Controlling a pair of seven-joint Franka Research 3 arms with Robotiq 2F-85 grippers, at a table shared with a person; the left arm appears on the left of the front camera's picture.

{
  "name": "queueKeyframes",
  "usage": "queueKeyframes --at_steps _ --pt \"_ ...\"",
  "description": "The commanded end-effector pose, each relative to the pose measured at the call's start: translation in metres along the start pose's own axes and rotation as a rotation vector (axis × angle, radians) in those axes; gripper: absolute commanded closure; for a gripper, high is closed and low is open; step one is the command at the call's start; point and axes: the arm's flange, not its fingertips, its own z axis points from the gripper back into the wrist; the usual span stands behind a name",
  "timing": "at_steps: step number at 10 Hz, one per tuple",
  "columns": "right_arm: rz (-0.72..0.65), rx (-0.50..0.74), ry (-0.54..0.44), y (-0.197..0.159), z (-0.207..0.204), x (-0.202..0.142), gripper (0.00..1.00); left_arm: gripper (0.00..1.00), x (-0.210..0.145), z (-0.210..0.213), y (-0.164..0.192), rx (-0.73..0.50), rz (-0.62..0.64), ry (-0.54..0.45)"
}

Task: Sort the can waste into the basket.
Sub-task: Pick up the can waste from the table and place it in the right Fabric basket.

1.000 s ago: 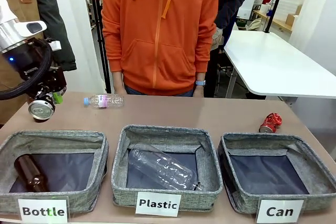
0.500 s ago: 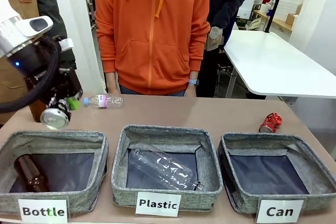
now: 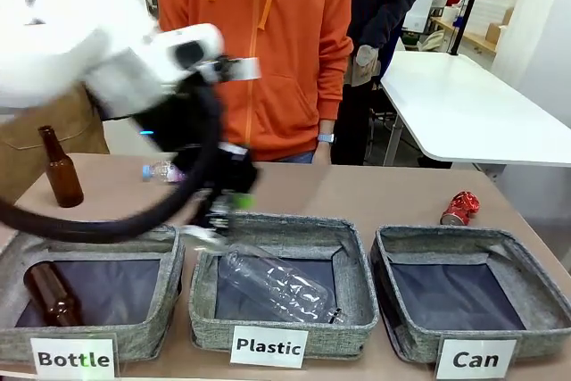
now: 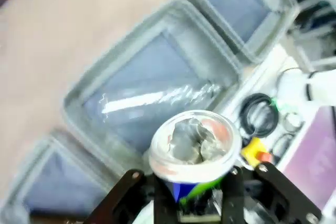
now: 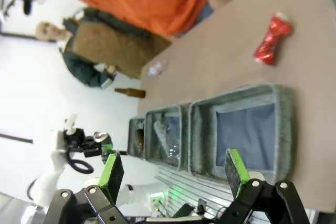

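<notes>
Grey fabric made up the rectangular basket with the white "Can" label (image 3: 446, 236), whose dark bottom lay bare. Well to the left of that basket, above the far-left rim of its neighbour, the like grey basket labelled "Plastic" (image 3: 277, 220), the left gripper (image 3: 220, 213) showed blurred. The left wrist view showed its jaws pinching the dented black drink can with the blue and yellow-green side (image 4: 194, 148), silver end towards the camera. The right gripper (image 5: 173, 171) hung to the right of the "Can" basket with its jaws spread wide around nothing. The shiny red crushed can (image 3: 459, 209) lay on the table just beyond the middle of the "Can" basket's far rim, apart from it.

The step in hand looked like the carry. Done well, it would take the black can rightwards, clear of every rim between it and the "Can" basket, with the pinch kept firm. Releasing should wait until the can hangs over the middle of the "Can" basket's floor, and low, so that it cannot bounce out. Letting go early would probably drop it beside the clear plastic bottle (image 3: 272, 285), 1 basket short.
</notes>
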Motion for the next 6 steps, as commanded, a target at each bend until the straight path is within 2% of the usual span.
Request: queueKeyframes --at_steps 1,3,5,6 --pt "0.015 -0.019 -0.052 -0.005 0.065 -0.001 0.0 0.9 0.077 -0.041 -0.025 -0.007 -0.306 0.006" --pt "0.044 -0.06 -0.102 -0.028 0.109 -0.019 0.0 0.9 0.131 -0.1 -0.082 -0.053 -0.565 0.065" --pt "0.05 -0.093 -0.119 -0.052 0.126 -0.028 0.0 0.9 0.163 -0.149 -0.123 -0.102 -0.675 0.154" --pt "0.01 -0.046 -0.138 -0.063 0.137 -0.028 0.0 0.9 0.17 -0.172 -0.143 -0.114 -0.694 0.171"
